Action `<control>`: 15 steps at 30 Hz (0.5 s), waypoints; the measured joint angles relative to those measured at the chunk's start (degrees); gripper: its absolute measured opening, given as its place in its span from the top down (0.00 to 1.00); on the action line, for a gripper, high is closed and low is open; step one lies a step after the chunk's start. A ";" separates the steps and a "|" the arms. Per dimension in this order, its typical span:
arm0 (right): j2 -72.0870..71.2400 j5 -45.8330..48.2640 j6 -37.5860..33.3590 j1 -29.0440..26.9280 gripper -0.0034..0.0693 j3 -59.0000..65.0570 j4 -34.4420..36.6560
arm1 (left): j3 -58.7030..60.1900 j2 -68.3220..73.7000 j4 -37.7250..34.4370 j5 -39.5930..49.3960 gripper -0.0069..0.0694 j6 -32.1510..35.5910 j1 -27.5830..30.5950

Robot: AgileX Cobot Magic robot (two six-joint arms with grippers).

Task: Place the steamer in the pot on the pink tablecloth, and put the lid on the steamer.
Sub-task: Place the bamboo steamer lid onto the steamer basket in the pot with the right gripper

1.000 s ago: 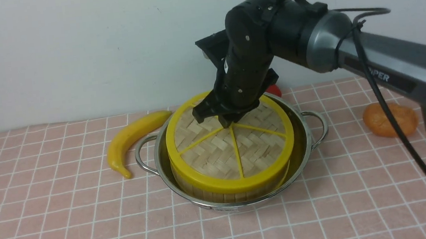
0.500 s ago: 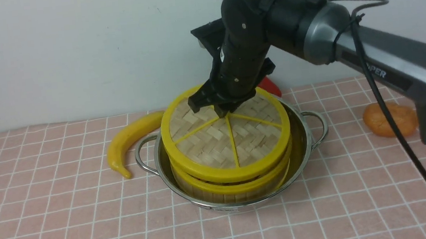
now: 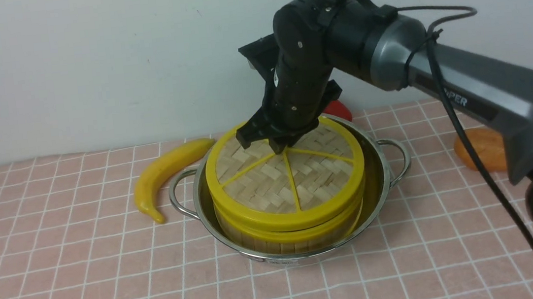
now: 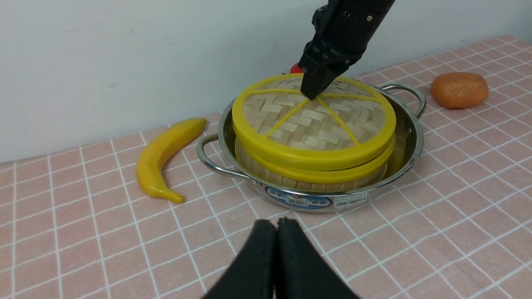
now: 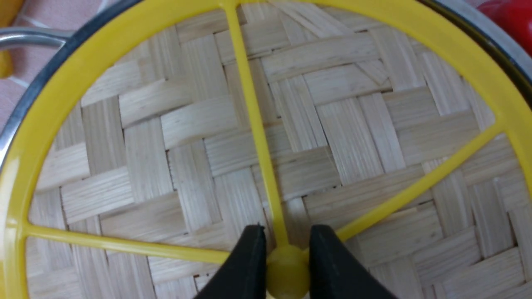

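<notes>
Lid, herringbone bamboo weave, yellow rim, spokes

My right gripper pinches the yellow centre hub of the lid; its woven bamboo fills my view, edged by the pot.

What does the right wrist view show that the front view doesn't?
Only the right wrist view: the right pincer closed on the yellow centre hub of the lid; from the front the pincer hides that hub. Only the front view: the steamer under the lid, sitting in the pot, plus the whole banana and the orange round item. Both: the lid's spokes, the pot's rim and a red object behind it.
</notes>
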 joint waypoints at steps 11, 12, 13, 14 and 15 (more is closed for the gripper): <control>-1.23 0.18 -0.01 0.00 0.75 0.43 0.00 | 0.00 0.00 0.00 0.00 0.91 0.00 0.00; -1.34 0.18 0.04 0.00 0.75 0.43 0.00 | 0.00 0.00 0.00 0.00 0.91 0.00 0.00; -1.47 0.18 0.17 0.00 0.75 0.43 0.00 | 0.00 0.00 0.00 0.00 0.91 0.00 0.00; -1.46 0.18 0.17 0.00 0.75 0.43 0.00 | 0.00 0.00 0.00 0.00 0.91 0.00 0.00; -1.52 0.18 0.17 0.00 0.75 0.43 0.00 | 0.00 0.00 0.00 0.00 0.91 0.00 0.00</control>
